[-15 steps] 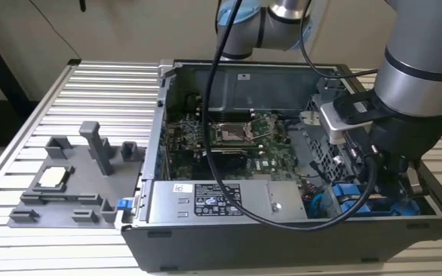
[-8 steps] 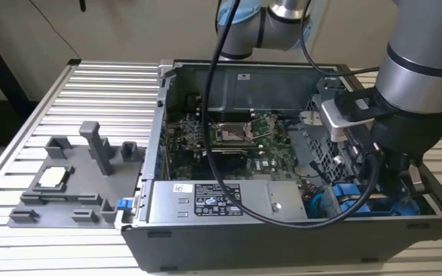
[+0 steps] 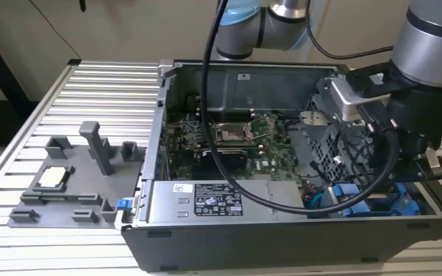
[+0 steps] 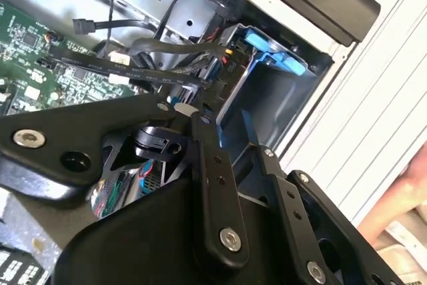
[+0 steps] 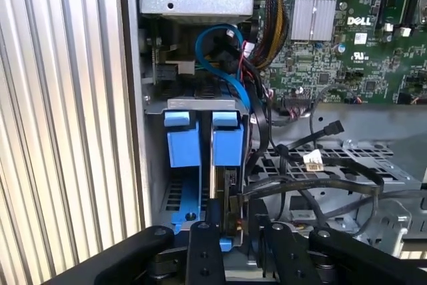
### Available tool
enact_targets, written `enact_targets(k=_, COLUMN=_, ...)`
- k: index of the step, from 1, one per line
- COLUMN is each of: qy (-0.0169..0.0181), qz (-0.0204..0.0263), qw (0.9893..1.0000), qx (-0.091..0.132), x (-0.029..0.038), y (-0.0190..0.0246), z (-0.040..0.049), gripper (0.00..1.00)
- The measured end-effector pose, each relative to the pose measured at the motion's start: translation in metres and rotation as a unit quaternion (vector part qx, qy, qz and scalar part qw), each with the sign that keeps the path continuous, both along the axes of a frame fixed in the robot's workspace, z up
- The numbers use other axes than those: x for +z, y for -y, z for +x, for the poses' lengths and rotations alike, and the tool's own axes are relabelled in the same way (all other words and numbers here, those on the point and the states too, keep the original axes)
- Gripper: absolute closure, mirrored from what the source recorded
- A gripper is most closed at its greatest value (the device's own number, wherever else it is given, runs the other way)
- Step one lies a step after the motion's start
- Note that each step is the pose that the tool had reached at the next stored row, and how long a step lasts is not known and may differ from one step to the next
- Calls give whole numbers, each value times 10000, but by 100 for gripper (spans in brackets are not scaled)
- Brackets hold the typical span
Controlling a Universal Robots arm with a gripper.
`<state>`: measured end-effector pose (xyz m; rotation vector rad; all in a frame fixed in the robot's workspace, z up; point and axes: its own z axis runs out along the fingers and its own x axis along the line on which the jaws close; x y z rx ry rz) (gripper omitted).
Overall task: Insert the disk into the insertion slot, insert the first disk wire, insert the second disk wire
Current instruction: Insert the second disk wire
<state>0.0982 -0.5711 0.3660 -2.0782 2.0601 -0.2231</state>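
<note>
Robot arm (image 3: 428,63) over open computer case (image 3: 282,230) on slatted table (image 3: 90,86).

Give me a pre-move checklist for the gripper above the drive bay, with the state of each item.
1. Disk in the insertion slot: its blue carrier sits inside the bay. Ok. Whether it is fully seated: cannot tell.
2. Gripper position: just above the blue carrier. Ok.
3. What the gripper holds: cannot tell.
4. Loose black wires: they cross the cage beside the gripper and could snag. Not ok.
5. Arm's own black cable: it hangs across the open case over the green board. Probably not ok.
6. Computer case: it sits flat on the ribbed table. Ok.
</note>
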Motion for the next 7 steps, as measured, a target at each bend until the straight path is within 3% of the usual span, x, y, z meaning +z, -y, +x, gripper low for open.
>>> enact_targets(k=7, qy=0, qz=12, qw=10000, qx=0, x=19, y=1, z=0, gripper=68)
